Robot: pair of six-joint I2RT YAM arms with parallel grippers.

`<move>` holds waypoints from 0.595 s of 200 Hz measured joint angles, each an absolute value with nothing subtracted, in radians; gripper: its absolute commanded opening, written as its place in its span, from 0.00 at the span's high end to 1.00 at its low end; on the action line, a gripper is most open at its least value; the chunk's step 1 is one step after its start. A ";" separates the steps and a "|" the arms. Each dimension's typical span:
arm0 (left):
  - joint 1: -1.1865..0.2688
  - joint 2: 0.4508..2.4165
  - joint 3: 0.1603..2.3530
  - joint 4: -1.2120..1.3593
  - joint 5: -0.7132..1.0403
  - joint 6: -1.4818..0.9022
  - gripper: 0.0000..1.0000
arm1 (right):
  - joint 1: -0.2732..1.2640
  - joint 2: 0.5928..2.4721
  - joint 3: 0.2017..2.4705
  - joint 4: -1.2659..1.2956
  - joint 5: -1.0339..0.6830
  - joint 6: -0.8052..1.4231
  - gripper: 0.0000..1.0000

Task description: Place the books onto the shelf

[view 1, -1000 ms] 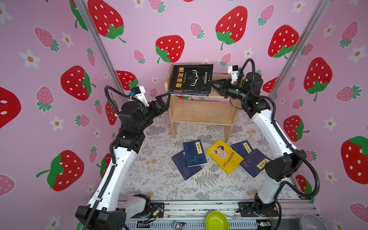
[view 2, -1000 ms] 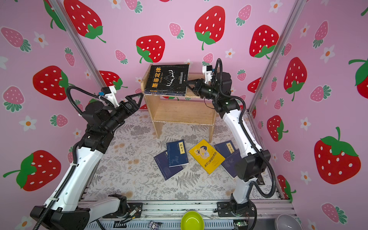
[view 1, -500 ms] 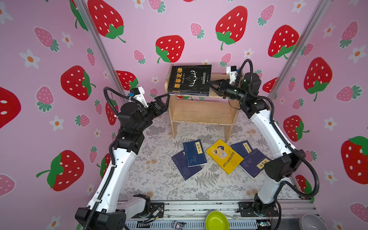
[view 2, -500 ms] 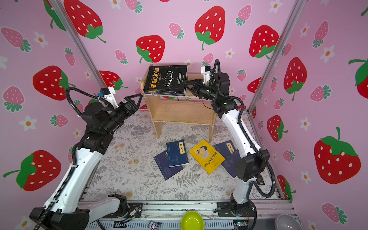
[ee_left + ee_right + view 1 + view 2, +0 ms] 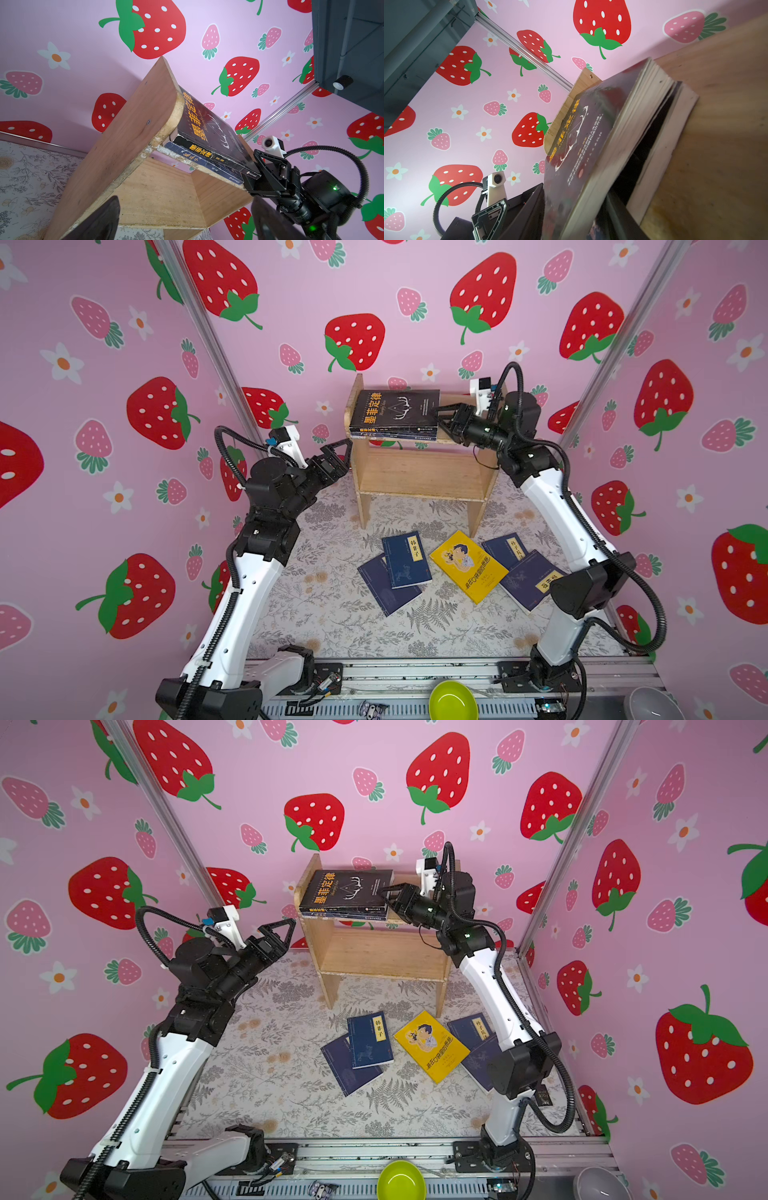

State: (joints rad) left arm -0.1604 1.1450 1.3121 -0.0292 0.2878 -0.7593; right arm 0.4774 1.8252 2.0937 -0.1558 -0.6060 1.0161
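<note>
Black book [image 5: 395, 408]: we are releasing it onto the shelf [image 5: 419, 472]; right gripper [image 5: 440, 421] jaws parting; left gripper [image 5: 347, 454] gaping, empty; floor books [image 5: 405, 560] pending.

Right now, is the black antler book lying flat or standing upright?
Lying flat: the black book rests cover up on a blue-spined book on the shelf, top tier.
</note>
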 measured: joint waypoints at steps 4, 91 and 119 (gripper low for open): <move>-0.160 1.145 1.311 -0.029 0.288 -0.760 0.01 | 0.478 1.826 2.099 -0.165 -0.600 1.011 0.49; -0.148 1.118 1.292 -0.028 0.288 -0.765 0.01 | 0.504 1.847 2.219 -0.345 -0.394 0.778 0.35; -0.144 1.119 1.291 -0.028 0.288 -0.765 0.01 | 0.518 1.847 2.219 -0.350 -0.368 0.744 0.36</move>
